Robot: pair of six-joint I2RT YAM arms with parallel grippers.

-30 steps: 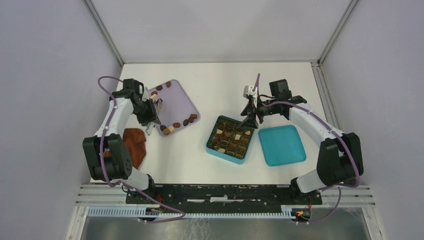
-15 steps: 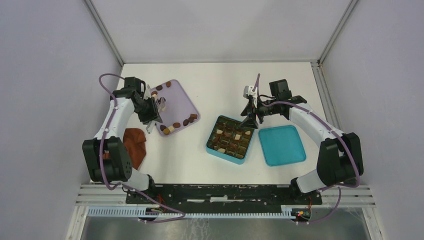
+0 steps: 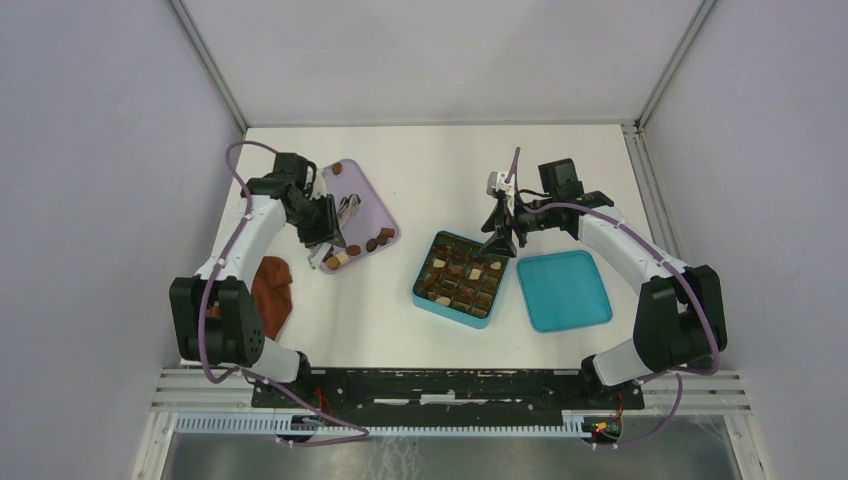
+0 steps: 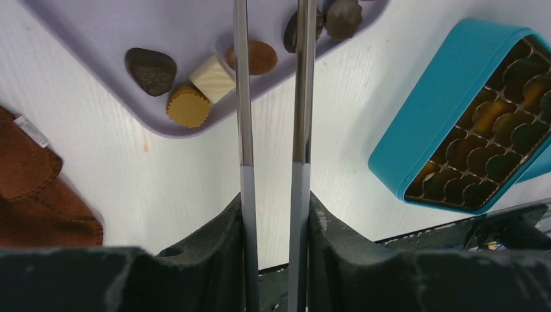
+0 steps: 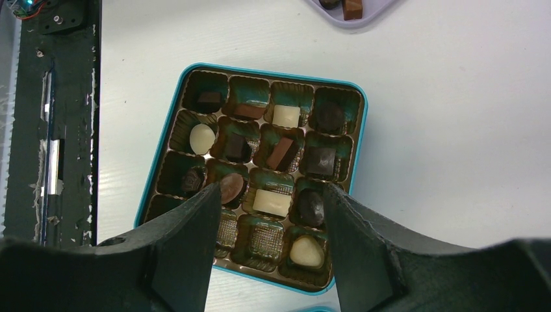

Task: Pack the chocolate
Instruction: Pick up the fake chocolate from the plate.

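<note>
While my right gripper hangs over the teal box with its jaws partly open and nothing in them, I see most cells filled with the chocolate, and the lid on the tabletop just beside it. My left gripper reaches over the lilac tray, where a handful of pieces lie loose. The thin arms of the tongs it holds stand slightly apart, but their tips leave the view, so I cannot tell whether they hold anything.
</note>
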